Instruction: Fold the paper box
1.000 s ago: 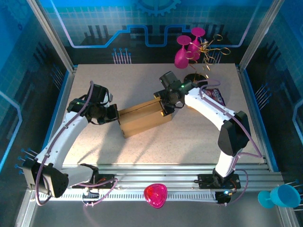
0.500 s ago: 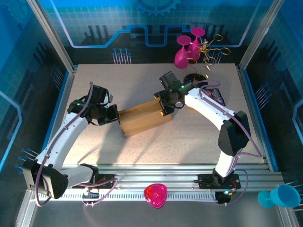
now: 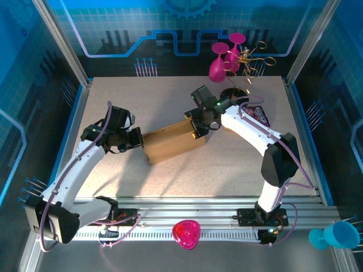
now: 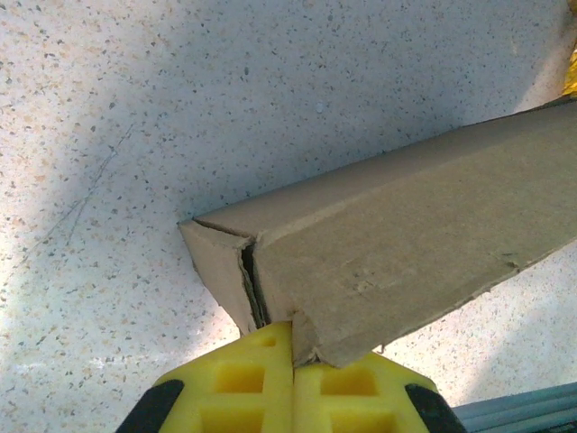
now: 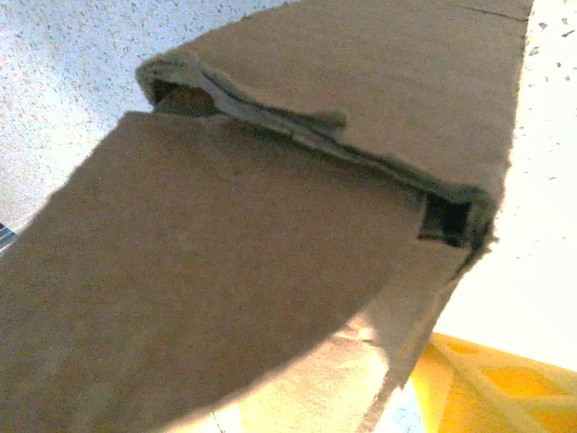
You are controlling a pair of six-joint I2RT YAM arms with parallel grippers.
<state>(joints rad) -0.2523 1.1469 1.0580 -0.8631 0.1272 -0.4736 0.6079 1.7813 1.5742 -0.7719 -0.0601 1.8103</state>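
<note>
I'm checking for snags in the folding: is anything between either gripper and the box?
Nothing visible is in the way. The left gripper pinches the box at its left end, with cardboard straight against its yellow fingers. The right gripper is at the right end. The packet lies apart, beyond the right arm.

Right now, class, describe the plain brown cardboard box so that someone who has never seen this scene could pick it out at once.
Start at the speckled beige table; near its middle, between the left gripper and the right gripper, lies the long plain brown cardboard box. It is unmarked and the largest loose item, unlike the small colourful packet at the right rear.
</note>
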